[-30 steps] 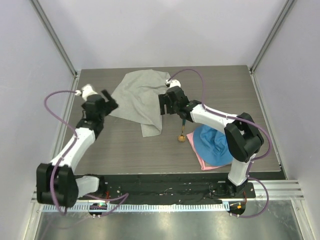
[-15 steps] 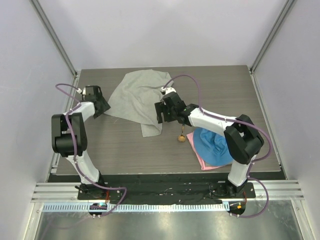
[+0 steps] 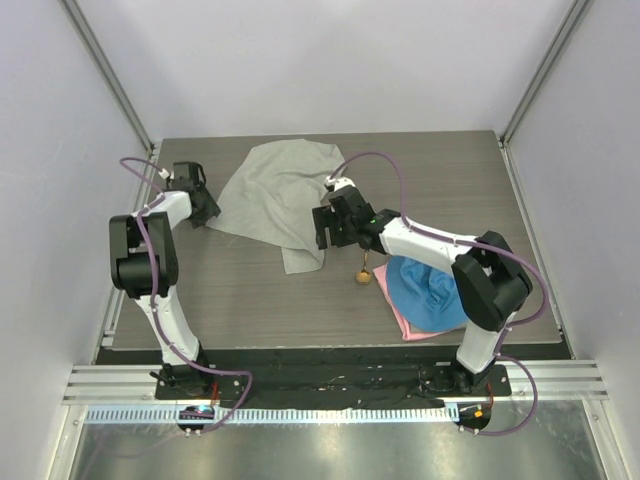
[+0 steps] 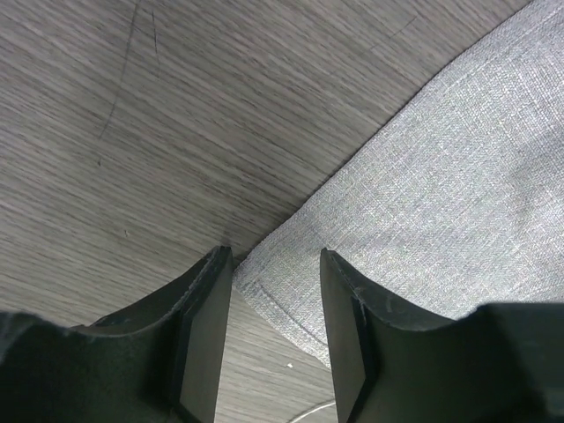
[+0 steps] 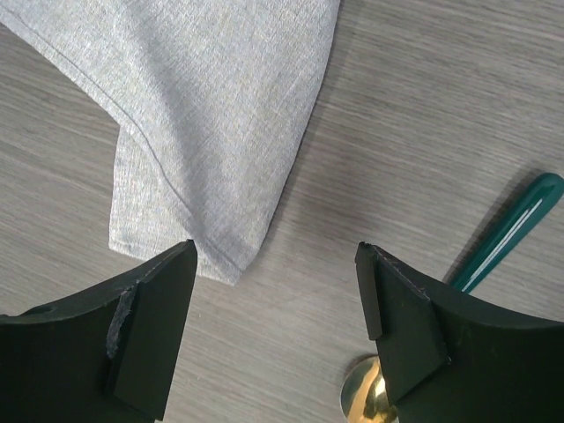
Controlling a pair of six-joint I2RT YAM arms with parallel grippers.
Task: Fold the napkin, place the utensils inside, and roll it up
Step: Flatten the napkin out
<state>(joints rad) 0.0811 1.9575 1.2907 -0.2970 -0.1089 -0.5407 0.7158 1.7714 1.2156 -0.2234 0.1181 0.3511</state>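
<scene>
The light grey napkin point(image 3: 270, 195) lies crumpled at the back middle of the table, with one tongue reaching toward me. My left gripper point(image 3: 205, 212) is low at the napkin's left corner. In the left wrist view the gripper point(image 4: 275, 260) is open, and the napkin's point(image 4: 441, 194) hemmed corner lies between the jaws. My right gripper point(image 3: 322, 232) is open over the napkin's near corner point(image 5: 203, 115). In the right wrist view that corner lies just inside the gripper's point(image 5: 278, 251) left jaw. The spoon point(image 3: 364, 265), with green handle point(image 5: 511, 233) and gold bowl point(image 5: 366, 397), lies beside the right jaw.
A blue cloth point(image 3: 425, 285) lies bunched on a pink cloth point(image 3: 395, 312) at the right front, just right of the spoon. Grey walls and metal posts close the table on three sides.
My left arm has reached forward and its gripper has gone left and down to the napkin's left corner. My right gripper has shifted slightly toward the napkin's near corner.
</scene>
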